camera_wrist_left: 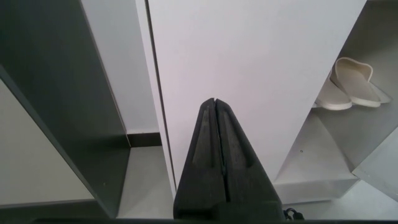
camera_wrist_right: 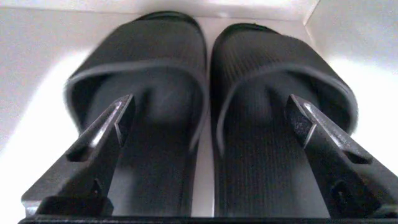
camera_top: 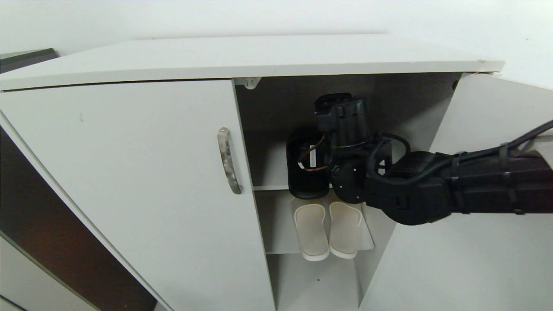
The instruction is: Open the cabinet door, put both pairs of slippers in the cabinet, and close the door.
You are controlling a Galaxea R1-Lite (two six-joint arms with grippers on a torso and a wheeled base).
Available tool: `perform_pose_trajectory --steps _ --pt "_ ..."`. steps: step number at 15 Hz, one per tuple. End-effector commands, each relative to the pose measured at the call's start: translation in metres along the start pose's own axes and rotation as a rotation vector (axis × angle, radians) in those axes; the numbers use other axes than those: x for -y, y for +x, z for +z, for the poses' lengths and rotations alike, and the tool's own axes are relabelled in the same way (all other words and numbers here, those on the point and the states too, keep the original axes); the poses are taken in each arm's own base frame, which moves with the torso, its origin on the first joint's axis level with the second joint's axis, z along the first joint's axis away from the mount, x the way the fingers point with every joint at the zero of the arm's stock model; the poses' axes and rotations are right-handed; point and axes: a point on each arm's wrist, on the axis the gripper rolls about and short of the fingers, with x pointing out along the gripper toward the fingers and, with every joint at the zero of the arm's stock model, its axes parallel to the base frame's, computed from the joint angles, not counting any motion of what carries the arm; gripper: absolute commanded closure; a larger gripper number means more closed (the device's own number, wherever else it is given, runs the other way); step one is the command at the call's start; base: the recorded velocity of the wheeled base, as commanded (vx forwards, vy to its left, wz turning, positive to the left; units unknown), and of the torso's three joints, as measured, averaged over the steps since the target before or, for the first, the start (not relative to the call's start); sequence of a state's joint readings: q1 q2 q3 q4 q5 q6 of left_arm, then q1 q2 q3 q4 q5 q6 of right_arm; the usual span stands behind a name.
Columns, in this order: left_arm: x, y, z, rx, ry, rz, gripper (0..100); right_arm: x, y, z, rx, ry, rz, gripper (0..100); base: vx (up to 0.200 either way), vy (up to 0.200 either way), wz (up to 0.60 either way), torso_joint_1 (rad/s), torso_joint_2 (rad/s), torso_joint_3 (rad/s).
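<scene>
Jaws of right gripper [camera_wrist_right: 210,102] spread, black slippers [camera_wrist_right: 161,68] between them, left gripper [camera_wrist_left: 214,106] closed.

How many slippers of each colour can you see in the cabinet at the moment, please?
White slippers: 2
Black slippers: 2
Total: 4
</scene>
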State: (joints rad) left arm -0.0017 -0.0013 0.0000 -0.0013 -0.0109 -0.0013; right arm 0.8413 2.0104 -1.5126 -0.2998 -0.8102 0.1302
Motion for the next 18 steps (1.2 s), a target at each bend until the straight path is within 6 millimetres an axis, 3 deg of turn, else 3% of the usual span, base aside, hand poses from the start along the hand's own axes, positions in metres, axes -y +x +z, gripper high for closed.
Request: perform_pose_trajectory --steps 1,4,5,8,18 --pt "0.0 0.0 0.0 -0.001 0.0 0.0 100 0.012 -0.055 0.008 0.016 0.005 0.085 0 0.0 0.0 0.0 0.0 0.0 0.0" --pt "0.0 0.0 0.0 -0.001 0.0 0.0 100 0.03 -0.088 -0.007 0.016 -0.002 0.142 0 0.0 0.0 0.0 0.0 0.0 0.0" --pt "0.0 0.0 0.0 -0.001 0.0 0.0 100 0.035 -0.094 -0.009 0.023 0.007 0.152 100 0.0 0.0 0.0 0.0 0.0 0.0" --pt "0.0 0.0 0.0 -0.001 0.0 -0.001 100 0.049 -0.105 -0.026 0.015 0.002 0.216 100 0.0 0.0 0.0 0.0 0.0 0.0" --pt "0.0 0.0 0.0 -0.001 0.0 -0.001 100 0.041 -0.105 -0.037 -0.009 -0.028 0.233 100 0.0 0.0 0.0 0.0 0.0 0.0"
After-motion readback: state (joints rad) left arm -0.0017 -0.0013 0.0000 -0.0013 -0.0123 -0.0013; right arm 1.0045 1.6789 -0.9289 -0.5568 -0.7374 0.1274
